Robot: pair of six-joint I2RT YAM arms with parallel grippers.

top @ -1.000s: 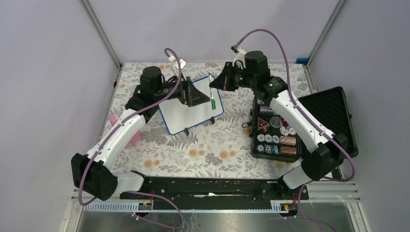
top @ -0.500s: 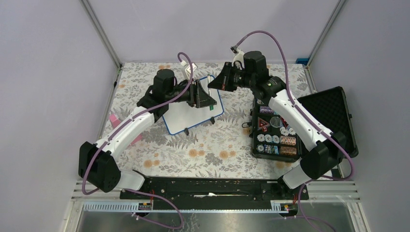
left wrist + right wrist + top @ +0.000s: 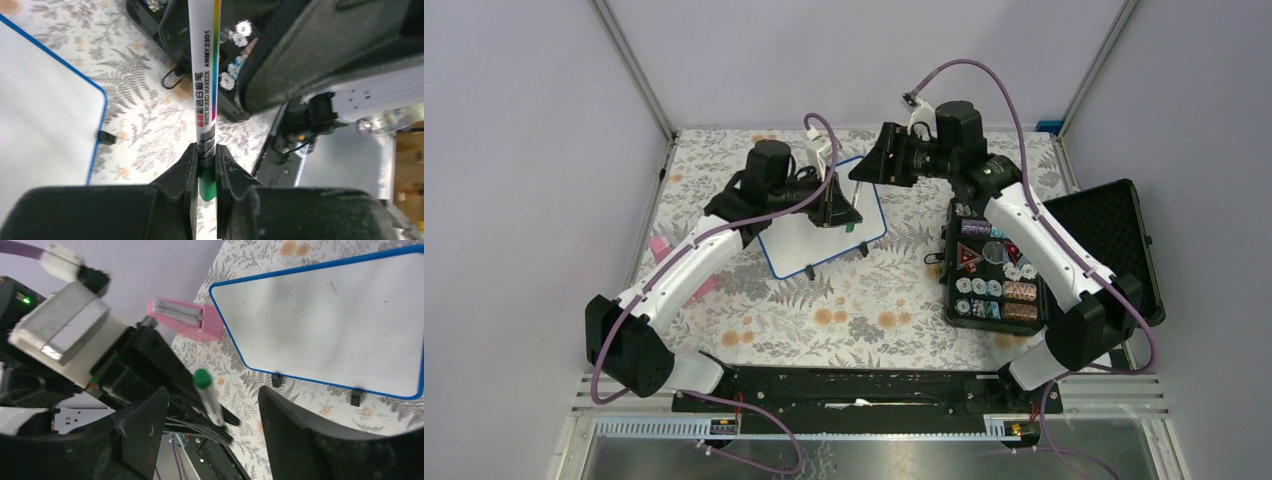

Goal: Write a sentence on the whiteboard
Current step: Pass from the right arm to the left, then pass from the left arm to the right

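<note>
While the left gripper (image 3: 205, 156) holds its jaws pinched tight on the marker (image 3: 202, 75) low on the barrel, the right gripper (image 3: 212, 410) stands with jaws wide, either side of the marker without touching it. The whiteboard (image 3: 796, 245) sits at upper centre of the top view on the flowered tabletop (image 3: 864, 310), its face blank; we see no sentence yet. We judge the board light and glossy on its little feet, apt to slide under the pen, so we would steady it by the blue frame; the marker seems light, stiff and smooth, likely to twist.
</note>
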